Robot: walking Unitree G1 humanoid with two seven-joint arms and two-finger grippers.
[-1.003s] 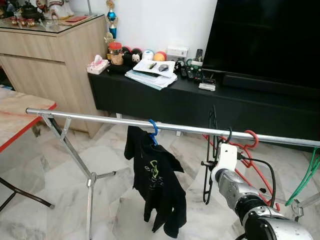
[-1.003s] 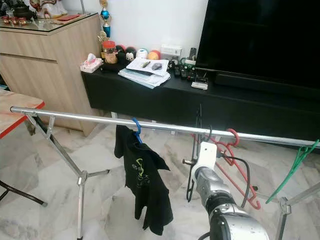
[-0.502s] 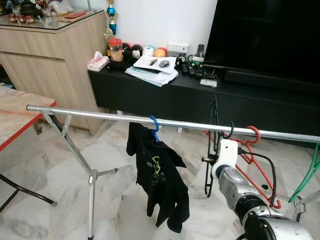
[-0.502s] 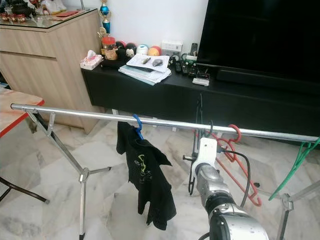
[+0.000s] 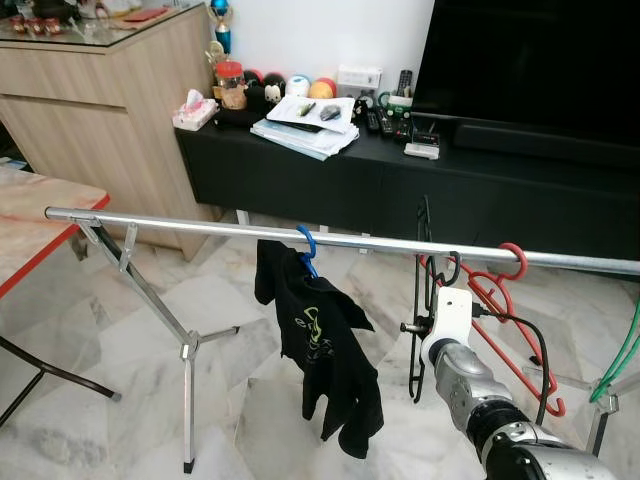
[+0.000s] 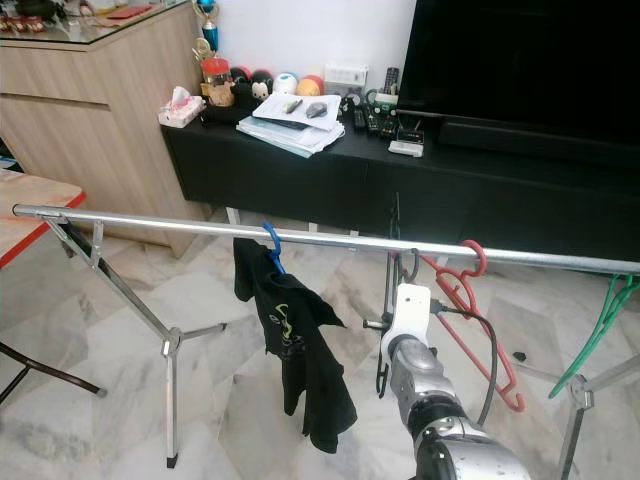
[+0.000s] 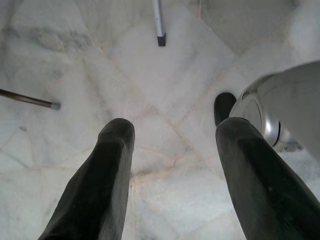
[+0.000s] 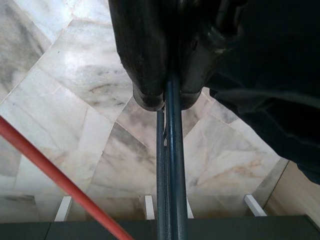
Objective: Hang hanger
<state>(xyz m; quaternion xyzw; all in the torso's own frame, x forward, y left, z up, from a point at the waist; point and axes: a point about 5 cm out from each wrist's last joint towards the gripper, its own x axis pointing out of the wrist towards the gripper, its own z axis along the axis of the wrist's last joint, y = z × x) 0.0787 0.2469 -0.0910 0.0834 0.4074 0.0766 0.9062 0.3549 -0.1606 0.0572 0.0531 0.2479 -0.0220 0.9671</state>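
Right end effector (image 8: 162, 102), fingers clamped on the black hanger (image 5: 420, 300), holds it at the rail (image 5: 200, 228). Left end effector (image 7: 172, 145), fingers spread and empty, hangs above the floor (image 7: 165, 70).

A large black flat television screen (image 5: 530, 60) stands at the far right on a long low black cabinet (image 5: 330, 185). On the cabinet top lie a stack of white papers (image 5: 305, 128), a pink tissue box (image 5: 195, 110) and several coloured balls (image 5: 300, 88). A light wooden sideboard (image 5: 90, 110) stands far left. The floor is pale marble tile (image 5: 120, 380).
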